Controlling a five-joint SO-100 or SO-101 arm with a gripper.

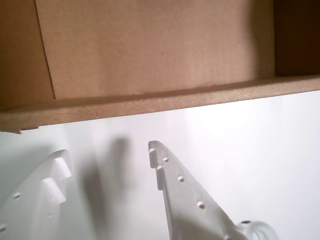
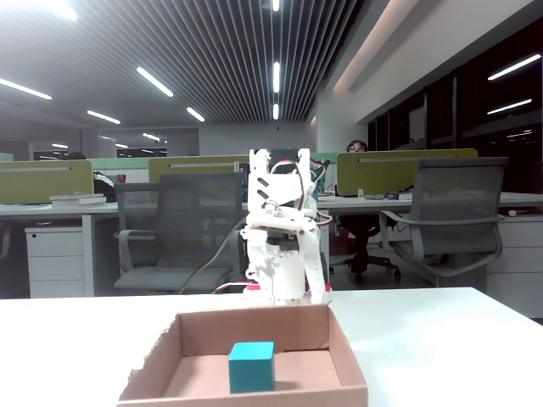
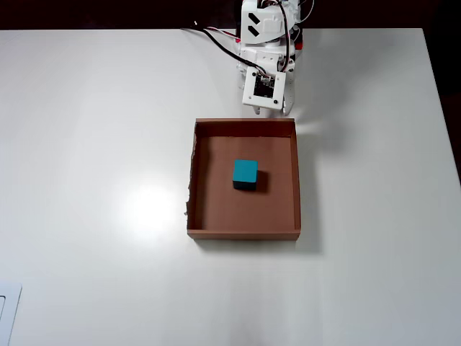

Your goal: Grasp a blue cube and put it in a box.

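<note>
small teal-blue cube (image 3: 245,174) sits in shallow brown cardboard box (image 3: 244,127) | white gripper (image 1: 107,157) empty, jaws apart, outside box | task looks done

You see the white hand (image 1: 107,160) at the bottom of the wrist view, with its two fingers spread apart and nothing between them. Under it is the bright white table (image 1: 250,150), with a soft gray shadow between the fingers. Across the top you see the brown box (image 1: 150,102), its near wall running from side to side as a light edge, and its flat brown floor behind it.
</note>
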